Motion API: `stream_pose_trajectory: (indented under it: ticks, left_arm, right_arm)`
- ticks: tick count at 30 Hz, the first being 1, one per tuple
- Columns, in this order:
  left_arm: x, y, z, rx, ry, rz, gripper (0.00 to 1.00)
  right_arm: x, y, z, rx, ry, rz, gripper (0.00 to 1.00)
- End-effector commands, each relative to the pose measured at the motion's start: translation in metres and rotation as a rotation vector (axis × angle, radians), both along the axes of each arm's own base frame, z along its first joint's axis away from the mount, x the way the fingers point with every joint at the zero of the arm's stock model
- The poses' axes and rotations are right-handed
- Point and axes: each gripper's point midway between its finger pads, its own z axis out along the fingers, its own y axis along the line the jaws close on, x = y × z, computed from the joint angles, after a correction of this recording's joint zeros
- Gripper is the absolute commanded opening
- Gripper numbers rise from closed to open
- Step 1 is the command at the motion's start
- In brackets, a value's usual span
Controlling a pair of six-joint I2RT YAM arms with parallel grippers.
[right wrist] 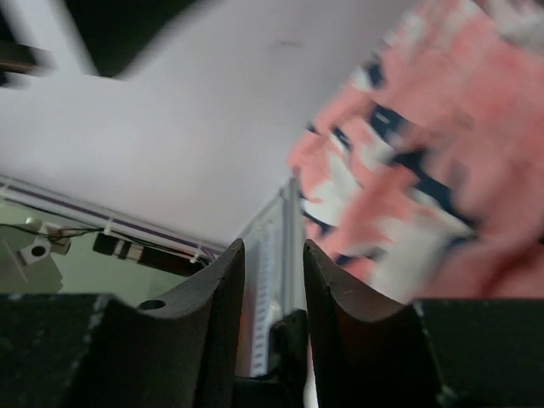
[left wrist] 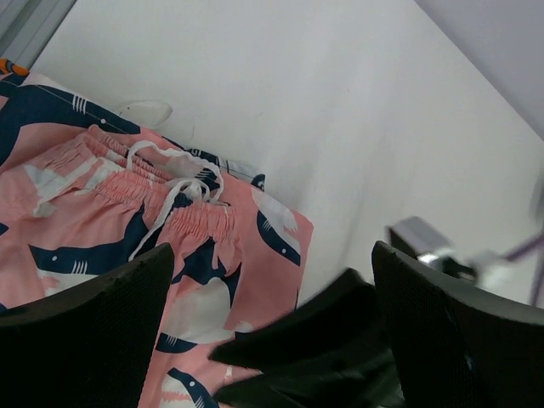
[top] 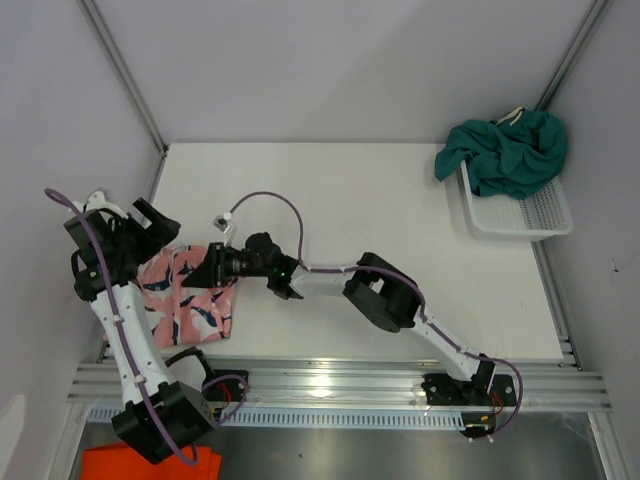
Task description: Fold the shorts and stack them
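1. Pink shorts (top: 190,295) printed with navy-and-white sharks lie on the table (top: 400,200) at its near left corner, close to the metal rail (top: 350,385) that runs along the near edge. From the left wrist view the cloth is rumpled rather than flat, its gathered waistband uppermost and a white drawstring (left wrist: 170,170) looped loosely across it.
2. At the right edge of the pink shorts sits the right claw (top: 208,265), its arm stretched across from the right-hand base. Seen from its own wrist, its two fingers (right wrist: 212,306) stand close together with a narrow gap between them and nothing in that gap. The pink cloth lies off to one side of them. The tips do not touch the fabric.
3. A little farther back, over the left part of the pink shorts, hangs the left claw (left wrist: 272,255). It is spread wide and grips nothing, with its black pads (left wrist: 85,340) well apart on either side of the waistband.
4. Far off at the back right of the table stands a white mesh basket (top: 535,215). The teal shorts (top: 510,150) are heaped over its far left end, partly inside and partly spilling over the rim.
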Motion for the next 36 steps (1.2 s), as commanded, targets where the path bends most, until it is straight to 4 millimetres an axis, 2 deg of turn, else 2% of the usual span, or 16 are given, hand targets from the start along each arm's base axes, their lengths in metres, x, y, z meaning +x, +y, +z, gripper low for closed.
stream_pose_trajectory:
  ticks: [1,3,7,12,15,18,19,21,23,25,26,28,29,32,33,36]
  left_arm:
    - [0.005,-0.006,0.008,-0.024,-0.035,-0.030,0.99]
    - [0.006,-0.006,0.006,-0.023,-0.037,-0.030,0.99]
    - [0.007,-0.006,0.004,-0.024,-0.036,-0.031,0.99]
    - [0.009,-0.007,0.007,-0.020,-0.040,-0.041,0.99]
    - [0.009,-0.006,0.010,-0.011,-0.041,-0.036,0.99]
    - [0.011,-0.009,0.012,-0.016,-0.048,-0.047,0.99]
    - [0.013,-0.012,0.010,-0.016,-0.052,-0.061,0.99]
    - [0.015,-0.020,0.009,-0.027,-0.065,-0.096,0.99]
    - [0.018,-0.033,0.005,-0.029,-0.065,-0.140,0.99]
    - [0.022,-0.046,0.000,-0.003,-0.035,-0.163,0.99]
    - [0.023,-0.051,-0.003,0.001,-0.015,-0.172,0.99]
    - [0.027,-0.071,-0.001,0.000,-0.008,-0.222,0.99]
    - [0.030,-0.078,0.004,0.000,-0.016,-0.240,0.99]
    - [0.033,-0.102,0.011,-0.016,-0.047,-0.287,0.99]
    - [0.034,-0.107,0.016,-0.026,-0.075,-0.292,0.99]
    - [0.034,-0.127,0.018,-0.041,-0.115,-0.345,0.99]
  right_arm:
    - [0.006,0.003,-0.047,0.003,0.127,0.021,0.36]
    - [0.009,0.005,-0.081,-0.053,0.155,0.004,0.36]
    - [0.017,0.005,-0.102,-0.079,0.191,-0.028,0.36]
    - [0.022,0.005,-0.066,-0.060,0.126,-0.025,0.42]
    - [0.028,0.000,0.004,-0.042,0.006,-0.043,0.51]
    - [0.051,-0.019,0.029,-0.115,-0.094,-0.134,0.57]
    - [0.065,-0.038,0.060,-0.125,-0.122,-0.182,0.60]
    - [0.089,-0.069,0.059,-0.221,-0.166,-0.279,0.61]
    - [0.124,-0.117,0.097,-0.243,-0.213,-0.399,0.62]
    - [0.152,-0.163,0.086,-0.418,-0.253,-0.534,0.66]
    - [0.179,-0.201,0.107,-0.452,-0.279,-0.668,0.69]
    - [0.196,-0.249,0.100,-0.567,-0.278,-0.760,0.77]
    - [0.219,-0.292,0.118,-0.582,-0.275,-0.882,0.78]
    - [0.247,-0.373,0.109,-0.699,-0.202,-1.091,0.92]
    - [0.260,-0.419,0.111,-0.733,-0.163,-1.199,0.99]
    - [0.283,-0.513,0.099,-0.757,-0.021,-1.419,1.00]
